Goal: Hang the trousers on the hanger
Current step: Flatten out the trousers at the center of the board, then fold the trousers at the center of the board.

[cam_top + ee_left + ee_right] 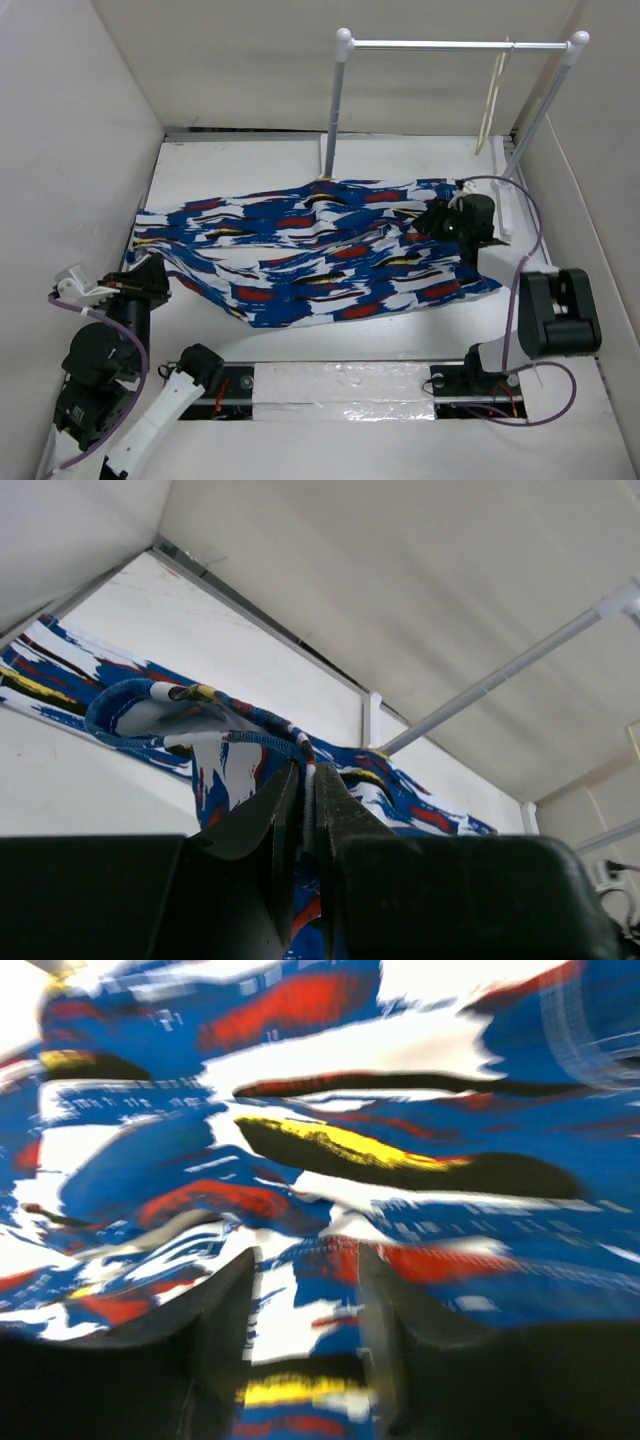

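Top view: bright, even, diffuse white light, sharp throughout. Soft shadow under the trousers [320,262] toward 6 o'clock. Glare on the glossy strip [330,385] at 6 o'clock.

Left wrist view: pale, well-lit walls. The left gripper [308,780] at 6 o'clock is a dark, soft-focus silhouette.

Right wrist view: heavy motion blur across the frame, print smeared sideways. Washed-out white at 11 o'clock. The right gripper [308,1270] is dim at 6 o'clock.
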### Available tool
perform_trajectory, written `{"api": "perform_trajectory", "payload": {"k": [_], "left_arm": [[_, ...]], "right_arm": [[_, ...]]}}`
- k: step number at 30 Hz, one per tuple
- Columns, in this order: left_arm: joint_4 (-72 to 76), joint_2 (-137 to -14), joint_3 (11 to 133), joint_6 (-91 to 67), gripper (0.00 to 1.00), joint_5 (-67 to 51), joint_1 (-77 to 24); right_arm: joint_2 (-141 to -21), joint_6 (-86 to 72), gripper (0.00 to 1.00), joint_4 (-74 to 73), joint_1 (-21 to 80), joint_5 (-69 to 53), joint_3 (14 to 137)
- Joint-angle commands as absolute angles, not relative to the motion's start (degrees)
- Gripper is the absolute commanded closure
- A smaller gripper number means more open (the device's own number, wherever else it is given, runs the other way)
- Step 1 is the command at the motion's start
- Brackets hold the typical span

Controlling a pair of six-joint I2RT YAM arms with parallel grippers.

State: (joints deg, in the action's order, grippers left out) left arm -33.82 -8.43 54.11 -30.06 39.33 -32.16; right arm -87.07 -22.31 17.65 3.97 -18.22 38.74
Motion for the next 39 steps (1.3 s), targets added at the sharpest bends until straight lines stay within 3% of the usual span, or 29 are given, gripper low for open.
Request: {"api": "perform_trajectory", "payload": {"k": [1,3,4,7,11,15,16,18,19,21,35,36,37,39], "left_arm": [[-27.4,-8.2,51.1,-29.0,1.00,36.1,-32.3],[-26.1,-8.2,49.8,-28.7,1.00,34.3,-32.3],[-24.7,-8.1,48.6,-28.3,1.00,33.8,-32.3],[-23.2,-8.1,47.8,-27.3,1.00,31.2,-32.3],[-21.5,-6.7,46.5,-25.5,1.00,28.6,-32.3],[-21.0,-4.7,46.1,-24.2,1.00,27.5,-31.3],[-20.6,-3.6,45.7,-24.1,1.00,27.2,-30.8],[-20.1,-2.6,45.5,-23.8,1.00,26.0,-30.2],[-19.6,-1.9,45.3,-23.6,1.00,24.6,-30.1],[-19.7,-1.3,45.4,-23.3,1.00,24.1,-29.4],[-20.4,-0.3,45.4,-23.4,1.00,25.1,-29.4],[-20.6,-0.2,45.4,-23.4,1.00,25.2,-29.4],[-20.7,-0.2,45.4,-23.5,1.00,25.5,-29.4],[-20.8,-0.2,45.4,-23.7,1.00,26.1,-29.4]], "right_arm": [[-78.3,-18.4,0.43,12.2,0.8,-16.3,35.5],[-71.9,-18.8,0.41,9.8,-1.0,-12.6,31.3],[-69.6,-19.5,0.51,7.2,-3.9,-11.8,29.9],[-60.4,-24.4,1.00,4.8,-13.6,-13.7,23.1],[-55.4,-22.7,1.00,0.4,-25.7,-20.6,18.5],[-47.0,-19.3,0.98,-12.7,-30.9,-14.4,20.1],[-42.6,-19.3,0.79,-15.8,-31.5,-13.5,20.2],[-38.3,-20.5,0.57,-18.0,-32.1,-10.1,20.3],[-36.6,-20.7,0.41,-20.7,-32.1,-8.6,20.6],[-33.5,-22.1,0.37,-22.1,-32.1,-6.4,21.0],[-55.1,-23.0,0.45,-9.8,-32.1,-12.5,19.0],[-56.3,-23.2,0.50,-8.8,-32.1,-12.8,18.9],[-58.3,-23.6,0.63,-7.0,-32.6,-12.8,18.6],[-59.1,-24.3,0.79,-5.7,-32.6,-12.8,18.5]]}}
